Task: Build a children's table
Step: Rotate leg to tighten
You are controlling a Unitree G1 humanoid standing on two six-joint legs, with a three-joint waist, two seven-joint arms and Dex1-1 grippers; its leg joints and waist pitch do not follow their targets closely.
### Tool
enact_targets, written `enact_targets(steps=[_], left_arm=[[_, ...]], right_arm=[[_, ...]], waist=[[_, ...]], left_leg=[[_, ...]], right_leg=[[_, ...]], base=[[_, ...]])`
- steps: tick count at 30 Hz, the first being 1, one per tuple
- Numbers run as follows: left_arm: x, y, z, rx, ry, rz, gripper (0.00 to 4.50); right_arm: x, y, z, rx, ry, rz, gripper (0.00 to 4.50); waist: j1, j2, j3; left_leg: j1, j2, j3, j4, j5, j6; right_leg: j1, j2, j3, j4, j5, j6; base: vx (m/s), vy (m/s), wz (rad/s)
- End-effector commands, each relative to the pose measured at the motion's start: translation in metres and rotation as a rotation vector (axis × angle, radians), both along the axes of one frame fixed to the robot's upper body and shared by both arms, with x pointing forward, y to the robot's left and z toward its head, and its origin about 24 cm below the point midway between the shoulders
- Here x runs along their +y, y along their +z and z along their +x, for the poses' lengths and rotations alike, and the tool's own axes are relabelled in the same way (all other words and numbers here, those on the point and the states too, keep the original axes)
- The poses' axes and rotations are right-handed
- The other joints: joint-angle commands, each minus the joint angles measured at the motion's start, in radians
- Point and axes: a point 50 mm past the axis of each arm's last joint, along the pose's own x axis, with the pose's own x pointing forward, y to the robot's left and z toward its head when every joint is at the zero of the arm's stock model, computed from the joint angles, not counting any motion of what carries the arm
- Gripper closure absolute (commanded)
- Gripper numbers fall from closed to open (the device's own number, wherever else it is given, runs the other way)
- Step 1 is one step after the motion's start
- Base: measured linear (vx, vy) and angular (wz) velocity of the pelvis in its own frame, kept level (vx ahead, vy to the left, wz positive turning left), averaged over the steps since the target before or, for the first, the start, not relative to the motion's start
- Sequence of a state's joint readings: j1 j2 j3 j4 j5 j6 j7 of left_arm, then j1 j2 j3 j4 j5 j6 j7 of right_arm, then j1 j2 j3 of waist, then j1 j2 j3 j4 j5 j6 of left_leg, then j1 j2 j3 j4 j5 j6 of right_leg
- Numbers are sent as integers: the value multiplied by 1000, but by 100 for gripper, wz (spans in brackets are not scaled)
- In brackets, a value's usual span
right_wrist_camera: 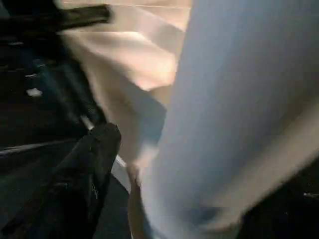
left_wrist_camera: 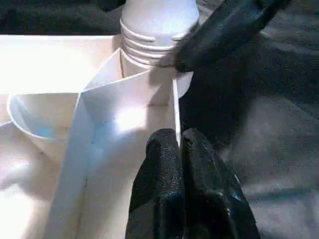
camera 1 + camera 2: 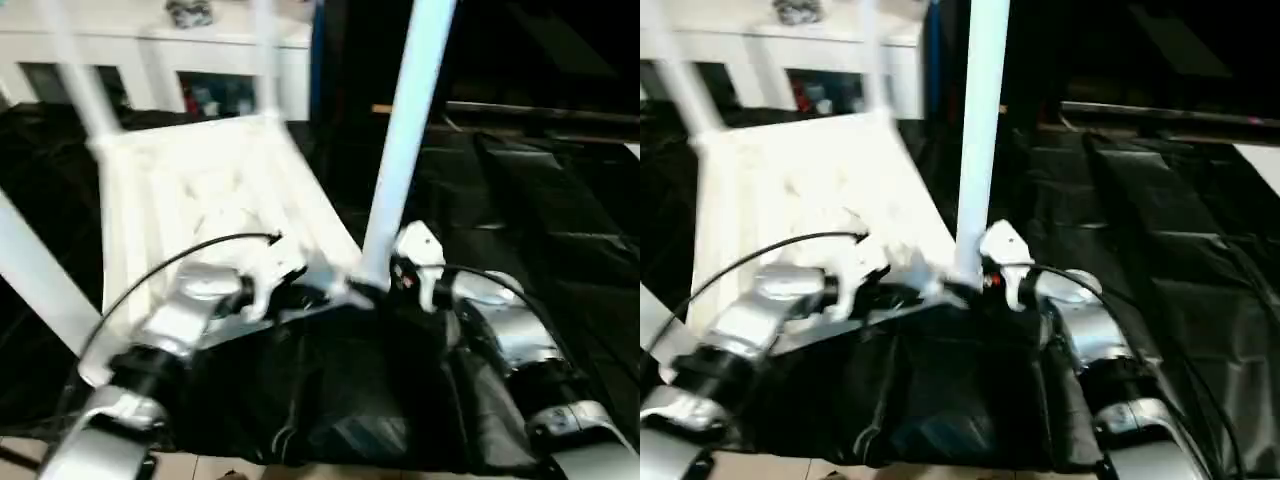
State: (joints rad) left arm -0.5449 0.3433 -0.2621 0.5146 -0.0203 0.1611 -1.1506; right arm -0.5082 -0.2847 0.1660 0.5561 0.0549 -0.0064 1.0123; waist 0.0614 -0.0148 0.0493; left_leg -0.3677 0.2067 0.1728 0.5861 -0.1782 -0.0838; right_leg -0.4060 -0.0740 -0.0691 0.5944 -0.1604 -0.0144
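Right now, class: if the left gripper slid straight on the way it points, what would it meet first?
The left gripper is shut on the tabletop rim. Straight ahead along that rim stands the threaded base of the leg in the corner socket, so probably that first; the exact gap is hard to judge.

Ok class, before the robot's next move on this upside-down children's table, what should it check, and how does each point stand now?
1. Left gripper shut on the tabletop's thin rim wall: ok.
2. Near leg fully down in its corner socket: not ok; ribbed rings show above the socket.
3. Near leg standing close to upright: ok.
4. Right gripper at the base of the near leg, with a firm hold on it: cannot tell.
5. Two far legs standing at their corners: ok.
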Motion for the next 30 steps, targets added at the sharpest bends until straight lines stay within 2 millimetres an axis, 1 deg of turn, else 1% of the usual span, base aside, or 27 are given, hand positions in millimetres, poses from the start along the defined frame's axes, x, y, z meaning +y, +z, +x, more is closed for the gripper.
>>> enact_targets(steps=[1, 3, 5, 7, 9, 11, 13, 16, 18, 26, 27, 28, 29, 30], left_arm=[[-12, 16, -3, -50, -129, -52, 450], [-6, 17, -5, -37, -154, -52, 450], [-3, 18, -6, -28, -166, -56, 450], [0, 19, -6, -21, -176, -59, 450], [2, 19, -6, -16, -180, -58, 450], [5, 19, -6, -11, -183, -54, 450], [5, 19, -6, -8, -183, -53, 450], [7, 19, -5, -6, -181, -48, 450], [7, 19, -5, -7, -178, -47, 450], [9, 16, -4, -18, -146, -40, 450], [6, 16, 0, -33, -93, -45, 450], [4, 15, 1, -38, -72, -48, 450], [2, 15, 2, -42, -58, -50, 450], [2, 15, 2, -42, -58, -50, 450]], right_arm=[[3, -4, -10, 55, 112, -11, 76], [1, -5, -14, 74, 164, -27, 76], [0, -7, -16, 86, 193, -40, 102], [0, -7, -18, 94, 215, -51, 115], [0, -8, -19, 98, 226, -58, 140], [0, -8, -20, 100, 237, -63, 152], [0, -8, -20, 101, 240, -65, 159], [0, -8, -20, 101, 250, -74, 192], [0, -8, -20, 102, 252, -74, 198], [2, -13, -26, 112, 271, -84, 202], [4, -16, -29, 126, 251, -50, 202], [6, -17, -29, 127, 232, -30, 202], [7, -17, -28, 127, 211, -14, 202], [7, -17, -28, 127, 211, -14, 202]], waist=[[-3, 8, -63], [-1, 7, -63], [1, 8, -62], [2, 6, -62], [3, 6, -61], [4, 6, -61], [4, 6, -62], [5, 5, -63], [4, 4, -63], [9, 4, -63], [10, 5, -63], [13, 6, -62], [17, 4, -61], [17, 3, -61]], left_leg=[[15, 27, 0, -71, -251, 50], [14, 28, 1, -72, -252, 49], [14, 29, 1, -73, -257, 44], [15, 28, 1, -73, -261, 39], [16, 28, 1, -73, -264, 35], [15, 27, 0, -74, -265, 32], [15, 27, 1, -73, -259, 32], [14, 27, 0, -73, -247, 34], [13, 27, 0, -72, -241, 36], [15, 27, 2, -71, -237, 38], [15, 27, 2, -71, -240, 38], [16, 28, 2, -72, -246, 38], [17, 27, 1, -73, -255, 34], [16, 27, 1, -74, -259, 32]], right_leg=[[50, -58, 43, -64, -217, -235], [51, -58, 43, -64, -228, -230], [50, -60, 43, -64, -244, -229], [49, -61, 44, -66, -261, -224], [47, -61, 44, -68, -276, -220], [48, -61, 44, -68, -283, -215], [48, -60, 44, -67, -278, -215], [49, -60, 44, -65, -264, -216], [49, -60, 44, -64, -255, -218], [49, -60, 44, -64, -252, -219], [49, -60, 44, -64, -256, -218], [47, -61, 45, -67, -264, -214], [48, -62, 44, -69, -290, -206], [48, -61, 44, -69, -300, -202]], base=[[0, 0, 0], [0, 0, 0], [0, 0, 0], [0, 0, 0], [0, 0, 0], [0, 0, 0], [0, 0, 0], [0, 0, 0], [0, 0, 0], [0, 0, 0], [0, 0, 0], [0, 0, 0], [0, 0, 0], [0, 0, 0]])
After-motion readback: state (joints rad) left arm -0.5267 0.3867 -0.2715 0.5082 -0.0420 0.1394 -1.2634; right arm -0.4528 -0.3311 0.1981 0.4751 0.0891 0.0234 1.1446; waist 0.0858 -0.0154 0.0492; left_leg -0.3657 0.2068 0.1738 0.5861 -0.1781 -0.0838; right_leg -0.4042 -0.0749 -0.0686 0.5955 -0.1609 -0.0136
